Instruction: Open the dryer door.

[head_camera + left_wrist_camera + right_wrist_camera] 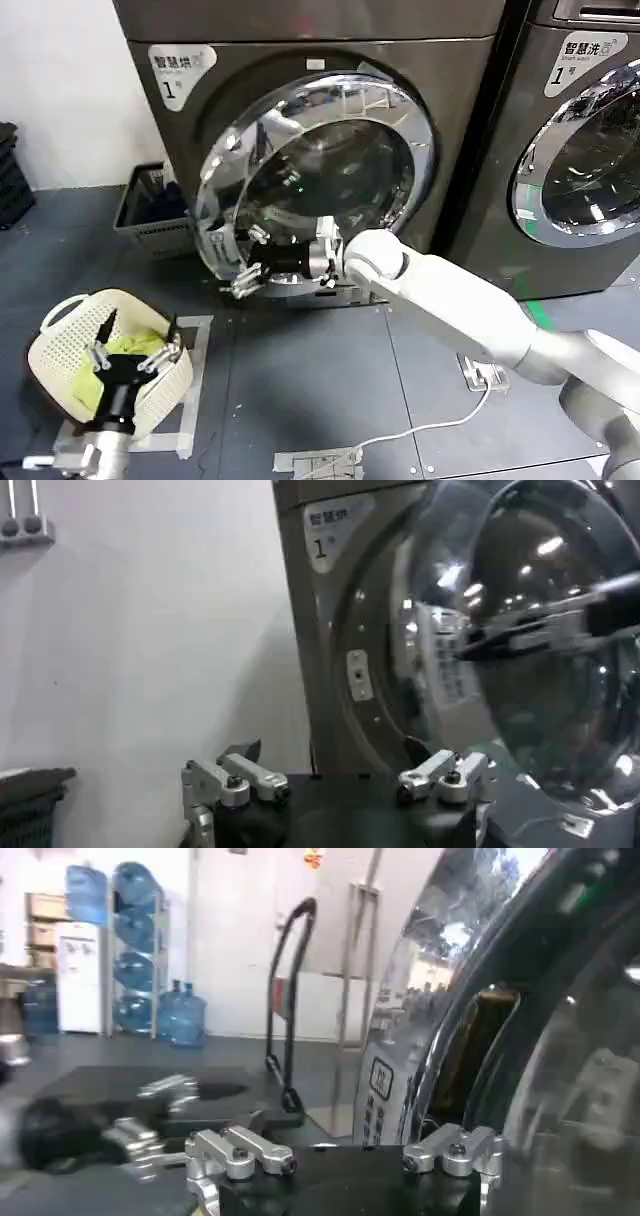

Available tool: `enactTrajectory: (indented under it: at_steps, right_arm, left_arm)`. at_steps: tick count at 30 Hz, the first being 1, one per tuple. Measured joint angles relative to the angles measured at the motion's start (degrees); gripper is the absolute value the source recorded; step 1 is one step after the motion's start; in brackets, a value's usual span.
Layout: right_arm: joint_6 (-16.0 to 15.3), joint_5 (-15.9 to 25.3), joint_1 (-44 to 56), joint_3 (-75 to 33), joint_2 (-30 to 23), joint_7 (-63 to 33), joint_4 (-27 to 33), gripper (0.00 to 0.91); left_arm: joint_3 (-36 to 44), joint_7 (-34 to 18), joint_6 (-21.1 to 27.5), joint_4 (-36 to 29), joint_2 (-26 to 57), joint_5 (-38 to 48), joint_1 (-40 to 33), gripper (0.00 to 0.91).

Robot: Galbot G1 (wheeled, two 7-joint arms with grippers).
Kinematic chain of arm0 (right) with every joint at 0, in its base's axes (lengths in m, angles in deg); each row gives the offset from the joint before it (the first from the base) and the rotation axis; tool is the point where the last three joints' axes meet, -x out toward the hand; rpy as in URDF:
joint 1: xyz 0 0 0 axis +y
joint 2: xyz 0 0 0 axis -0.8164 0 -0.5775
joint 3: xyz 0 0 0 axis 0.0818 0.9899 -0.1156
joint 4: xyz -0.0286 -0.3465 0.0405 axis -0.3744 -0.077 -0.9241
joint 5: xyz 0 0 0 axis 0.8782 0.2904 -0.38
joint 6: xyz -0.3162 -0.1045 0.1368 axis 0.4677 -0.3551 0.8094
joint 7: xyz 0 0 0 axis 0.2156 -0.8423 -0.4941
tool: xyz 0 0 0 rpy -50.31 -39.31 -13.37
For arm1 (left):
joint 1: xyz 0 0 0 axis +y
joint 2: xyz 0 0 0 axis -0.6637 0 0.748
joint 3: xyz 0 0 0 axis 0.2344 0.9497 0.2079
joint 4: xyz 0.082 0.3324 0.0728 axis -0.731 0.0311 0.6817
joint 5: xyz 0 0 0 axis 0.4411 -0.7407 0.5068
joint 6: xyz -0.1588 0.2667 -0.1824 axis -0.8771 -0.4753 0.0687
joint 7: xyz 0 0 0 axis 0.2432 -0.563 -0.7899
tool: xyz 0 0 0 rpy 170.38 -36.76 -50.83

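Nearest the camera in the head view, the left gripper (133, 347) is hanging low at the robot's left, its fingers spread wide and released, holding nothing. It is hovering over the cream perforated plastic laundry basket (72, 345), which is sitting on the dark grey floor (300, 390) with a yellow-green cloth (135, 347) lying inside. In the left wrist view the same gripper (340, 780) is showing both silver fingertips apart, pointing toward the dryer front.

A white cable (420, 432) is trailing across the floor near a taped patch.

Farther out, the white right arm (450, 300) is reaching in from the robot's right toward the lower edge of the round chrome-rimmed glass dryer door (300, 180). The right gripper (250, 272) is sitting at the door's lower left rim, fingers spread, not clamped on anything. In the right wrist view that gripper (345, 1153) is showing its two silver fingertips apart, with the door's chrome rim (430, 1028) just beside it.

The door is standing partly swung out from the dark grey dryer (200, 110), tilted away from the front panel. A dark grey slatted crate (150, 205) is standing on the floor beside the dryer, on the robot's left. A second dark grey machine (580, 150) is standing at the right, its round door closed.
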Motion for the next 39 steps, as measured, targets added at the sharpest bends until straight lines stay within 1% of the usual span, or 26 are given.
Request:
enactTrajectory:
  at_steps: [3,9,17,27,39]
  right_arm:
    - [0.24,-0.01,0.41,-0.01,1.12,0.66,-1.47,0.907]
    - [0.79,-0.11,1.09,0.19,3.58,2.38,-4.44,0.907]
    - [1.95,0.20,2.89,-0.74,7.84,4.69,-9.21,0.907]
    - [3.45,0.25,5.55,-3.25,13.83,8.64,-14.81,0.907]
    - [5.41,0.53,11.96,-9.38,21.87,13.79,-21.25,0.907]
  left_arm:
    - [-1.20,0.94,1.27,0.61,1.02,2.28,-1.93,0.907]
    - [-2.35,1.16,3.85,2.19,3.13,4.48,-5.53,0.907]
    - [-1.74,1.67,4.67,4.90,6.21,5.57,-9.71,0.907]
    - [1.98,4.79,4.34,9.33,11.91,6.96,-14.57,0.907]
    - [10.02,6.77,3.87,14.35,18.79,6.68,-21.66,0.907]
